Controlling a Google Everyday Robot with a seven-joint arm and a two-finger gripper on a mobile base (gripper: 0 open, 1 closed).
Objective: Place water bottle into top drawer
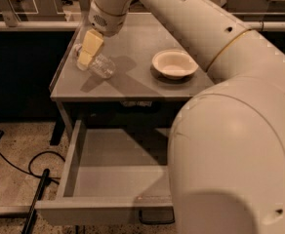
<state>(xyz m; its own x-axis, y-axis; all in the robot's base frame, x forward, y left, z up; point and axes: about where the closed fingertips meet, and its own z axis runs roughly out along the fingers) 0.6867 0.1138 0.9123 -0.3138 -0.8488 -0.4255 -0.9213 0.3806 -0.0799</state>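
The water bottle [101, 66] lies on its side on the left part of the grey tabletop [132, 87], its cap end pointing to the far left. My gripper [89, 50], with its pale yellow tip, is at the bottle's cap end, over its left half. I cannot tell whether it touches the bottle. The top drawer [115, 182] is pulled out below the tabletop, with nothing in it. Its dark loop handle [157, 220] shows at the front. My large white arm hides the drawer's right part.
A white bowl [174, 64] stands on the right part of the tabletop. A black cable [20, 167] and a dark bar [37, 199] lie on the speckled floor to the left of the drawer. Railings and other furniture stand behind the table.
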